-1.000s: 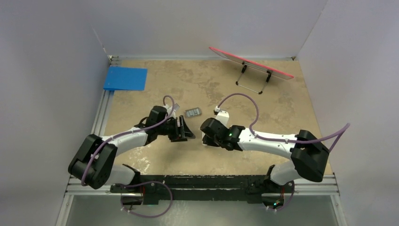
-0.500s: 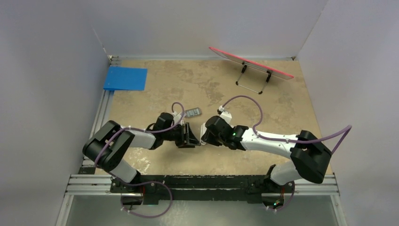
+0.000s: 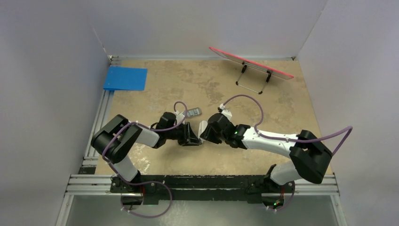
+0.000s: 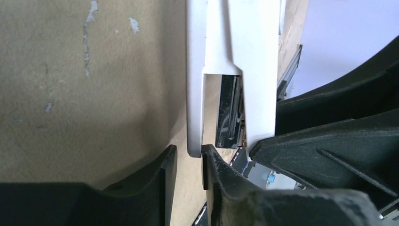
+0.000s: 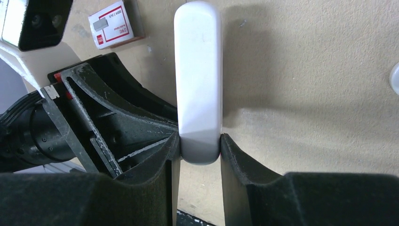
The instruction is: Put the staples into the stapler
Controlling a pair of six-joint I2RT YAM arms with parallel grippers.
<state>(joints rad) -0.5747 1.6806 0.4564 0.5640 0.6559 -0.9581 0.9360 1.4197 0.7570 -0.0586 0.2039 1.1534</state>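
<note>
Both arms meet tip to tip at mid-counter (image 3: 155, 94).

Right gripper (image 5: 200, 149): jaws pinching the near rounded end of the stapler (image 5: 198, 70), 1 pad on each side. The white bar points straight away from the wrist camera, above the counter. Cannot tell whether its far end rests on the surface.

Left gripper (image 4: 189, 157): jaws close together, only a narrow slot between them. The end of the stapler's white side wall sits at the mouth of that slot. The right-hand finger (image 4: 221, 179) touches it; a sliver of counter shows on the other side. Cannot tell whether it is actually gripped.

In the left wrist view the stapler is cut off at the top edge. A cut-out shows a dark metal strip (image 4: 229, 113) inside. Cannot tell whether this is the staples or the stapler's own rail.

A red-and-white box (image 5: 110, 24) lies flat just beyond the left gripper, its print too small to read.

From above, the 2 wrists hide most of the stapler.

Far side: a blue flat pad (image 3: 125, 78) at the left and a red-edged panel on a wire stand (image 3: 249, 63).

A white rounded shape (image 5: 395, 77) is cut off at the right edge, unidentifiable.
</note>
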